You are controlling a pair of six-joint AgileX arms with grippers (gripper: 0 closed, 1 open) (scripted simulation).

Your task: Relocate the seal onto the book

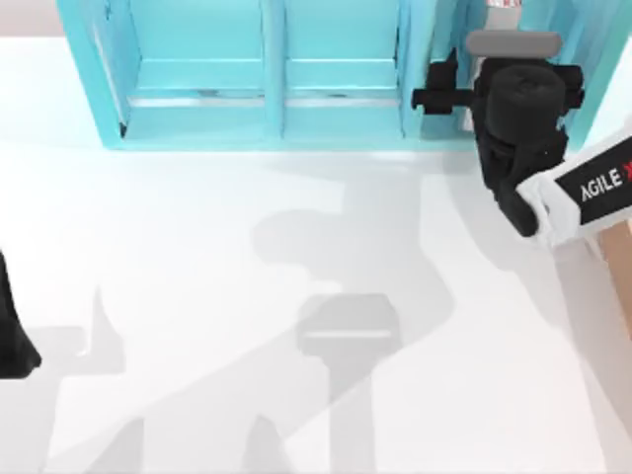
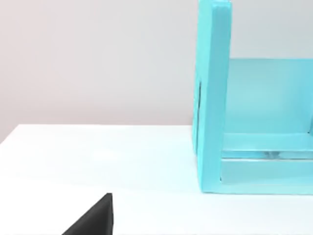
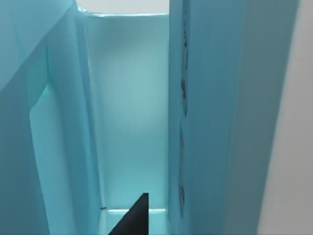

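- The right arm, black with a white "AGILE X" sleeve, reaches in from the right edge of the top view toward the far right of the white worktop (image 1: 197, 257).
- The right pincer (image 1: 434, 97) sits at the right end of the large light-blue shelf unit (image 1: 267, 89), pointing into it.
- From the right wrist view, that pincer faces a narrow upright compartment between light-blue panels (image 3: 132, 112); one dark fingertip (image 3: 134, 218) juts in at the lower edge.
- I cannot tell whether the right pincer's fingers are apart or together.
- The left arm is parked at the left edge of the worktop, a dark shape low on that side.
- The left pincer (image 1: 15, 341) is probably that dark shape; its fingers' state cannot be told.
- In the left wrist view, the shelf unit's end panel (image 2: 212, 98) stands upright on the worktop (image 2: 98, 156).
- Arm shadows fall across the middle of the worktop.
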